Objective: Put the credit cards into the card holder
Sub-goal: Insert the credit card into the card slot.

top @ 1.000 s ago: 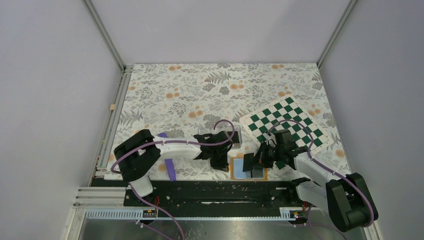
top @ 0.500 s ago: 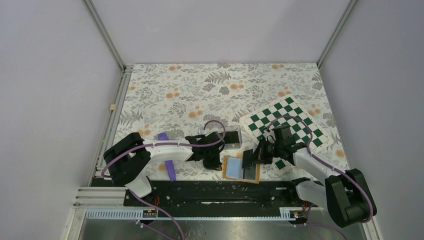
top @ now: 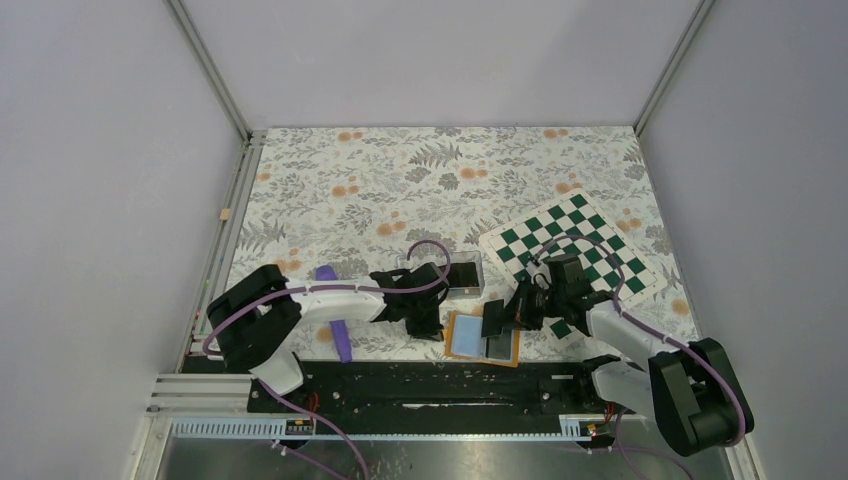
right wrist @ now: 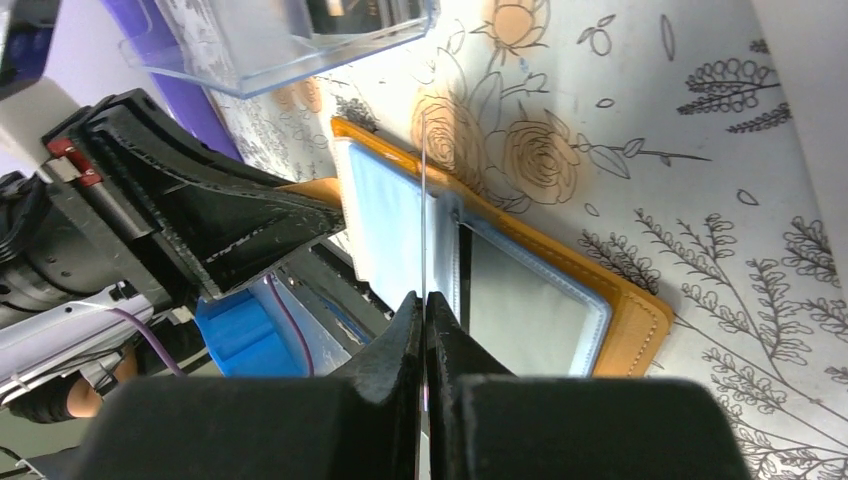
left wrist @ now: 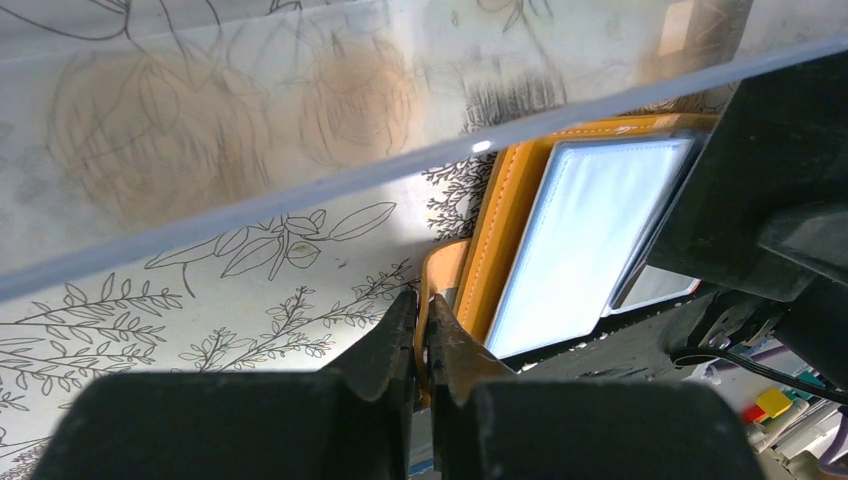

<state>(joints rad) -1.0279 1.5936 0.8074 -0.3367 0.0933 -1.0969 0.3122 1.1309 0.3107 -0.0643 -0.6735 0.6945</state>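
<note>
The orange card holder [top: 515, 345] lies open near the table's front edge, showing its light blue pockets [left wrist: 585, 225]. A grey credit card [right wrist: 525, 300] sits in its right pocket. My left gripper [left wrist: 424, 310] is shut on the holder's orange tab [left wrist: 443, 262] at its left side. My right gripper [right wrist: 424, 305] is shut on another dark credit card [top: 493, 317], seen edge-on [right wrist: 424, 200] in the right wrist view. That card stands upright over the holder's middle fold. A further dark card [top: 462, 274] lies in the clear box.
A clear plastic box [top: 478, 285] stands just behind the holder, close to both grippers. A green and white chessboard [top: 600, 230] lies under the right arm. A purple strip [top: 340, 338] lies under the left arm. The black base rail [top: 420, 385] borders the holder's near edge.
The left arm drew back to the left, dragging the card holder left and turning it slightly. The right gripper stayed almost in place with its card. Both stayed shut.
</note>
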